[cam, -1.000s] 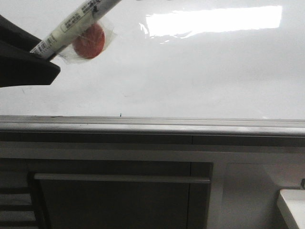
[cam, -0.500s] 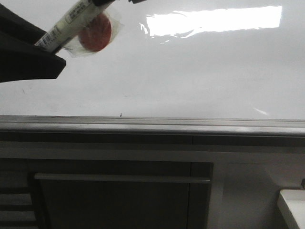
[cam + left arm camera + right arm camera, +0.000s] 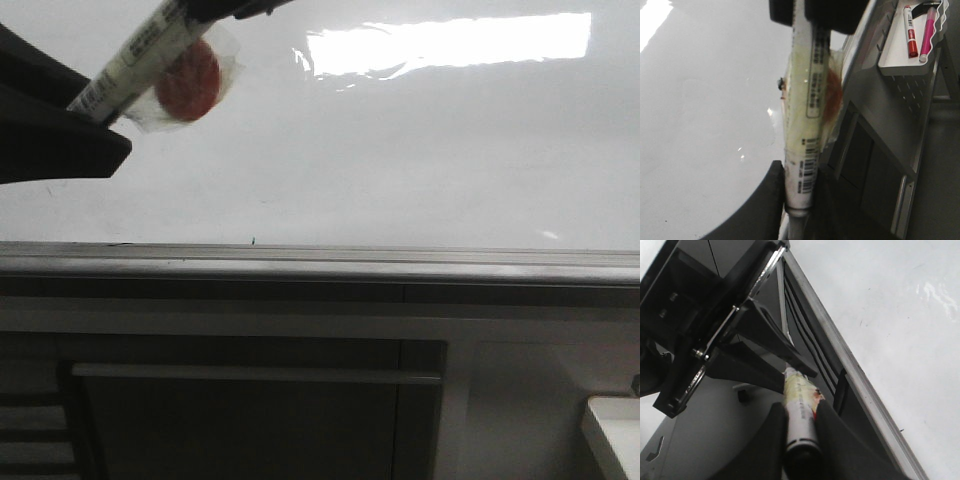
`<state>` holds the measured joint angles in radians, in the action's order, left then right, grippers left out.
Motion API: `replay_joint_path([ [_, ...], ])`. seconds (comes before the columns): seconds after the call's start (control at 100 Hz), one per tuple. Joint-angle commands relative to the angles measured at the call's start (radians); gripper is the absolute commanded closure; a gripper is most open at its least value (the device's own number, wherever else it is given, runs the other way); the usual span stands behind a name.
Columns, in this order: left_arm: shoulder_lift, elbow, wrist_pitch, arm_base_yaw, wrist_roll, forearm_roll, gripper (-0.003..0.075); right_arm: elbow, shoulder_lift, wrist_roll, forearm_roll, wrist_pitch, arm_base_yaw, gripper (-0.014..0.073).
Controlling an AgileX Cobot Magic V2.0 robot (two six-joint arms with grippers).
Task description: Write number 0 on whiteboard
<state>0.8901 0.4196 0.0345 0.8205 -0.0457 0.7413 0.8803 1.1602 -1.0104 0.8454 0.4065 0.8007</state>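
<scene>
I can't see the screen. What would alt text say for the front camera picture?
A black gripper at upper left holds a white labelled marker slanting up across a glossy whiteboard, an orange-red disc in clear wrap against the barrel. No drawn mark shows. Below run a grey rail and a dark cabinet.

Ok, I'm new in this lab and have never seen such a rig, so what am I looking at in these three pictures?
It is a robot with two arms, each ending in a two-fingered gripper. The wide picture looks forward at a glossy whiteboard, with a grey rail and a dark cabinet below. The other two pictures come from cameras on the wrists. The left gripper and the right gripper each clamp one end of the same marker pen. A red disc in clear wrap sticks to the pen. The part of the board that shows has no writing. A side tray holds a red marker and a pink marker.
</scene>
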Motion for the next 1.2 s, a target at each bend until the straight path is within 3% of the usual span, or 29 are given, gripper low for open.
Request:
replay_joint_path([
  [0.0, -0.011, 0.031, 0.086, 0.009, -0.014, -0.016, 0.0589, 0.032, -0.001, -0.01, 0.013, -0.066, -0.006, 0.0663],
  [0.1, -0.011, 0.031, 0.079, 0.009, -0.014, -0.016, 0.0324, 0.032, -0.001, -0.01, 0.013, -0.082, -0.006, 0.0663],
  [0.17, -0.02, 0.031, 0.055, 0.009, -0.014, -0.034, 0.0191, 0.032, -0.001, -0.01, 0.013, -0.089, -0.006, 0.0663],
  [0.23, -0.043, 0.031, 0.026, 0.009, -0.014, -0.092, 0.0152, 0.032, -0.001, -0.01, 0.013, -0.096, -0.006, 0.0663],
  [0.35, -0.141, 0.031, -0.022, 0.009, -0.014, -0.164, 0.016, 0.032, -0.001, -0.01, 0.013, -0.119, -0.006, 0.0662],
  [0.42, -0.223, 0.031, -0.042, 0.009, -0.014, -0.167, 0.0201, 0.032, -0.001, -0.01, 0.013, -0.137, -0.006, 0.0662],
  [0.49, -0.312, 0.031, -0.061, 0.009, -0.014, -0.168, 0.0303, 0.032, -0.001, -0.01, 0.013, -0.144, -0.006, 0.0662],
  [0.54, -0.375, 0.031, -0.076, 0.009, -0.014, -0.168, 0.0414, 0.032, -0.003, -0.01, 0.013, -0.14, -0.006, 0.0663],
  [0.65, -0.497, 0.031, -0.126, 0.009, -0.014, -0.168, 0.0743, 0.032, -0.003, -0.01, 0.013, -0.158, -0.006, 0.0663],
  [0.86, -0.575, 0.031, -0.24, -0.02, -0.07, -0.153, 0.0741, 0.032, 0.008, -0.01, 0.022, -0.163, -0.006, 0.0663],
  [1.19, -0.575, 0.031, -0.188, -0.187, -0.149, -0.147, 0.0741, 0.032, 0.077, -0.01, 0.047, -0.255, -0.006, 0.0663],
])
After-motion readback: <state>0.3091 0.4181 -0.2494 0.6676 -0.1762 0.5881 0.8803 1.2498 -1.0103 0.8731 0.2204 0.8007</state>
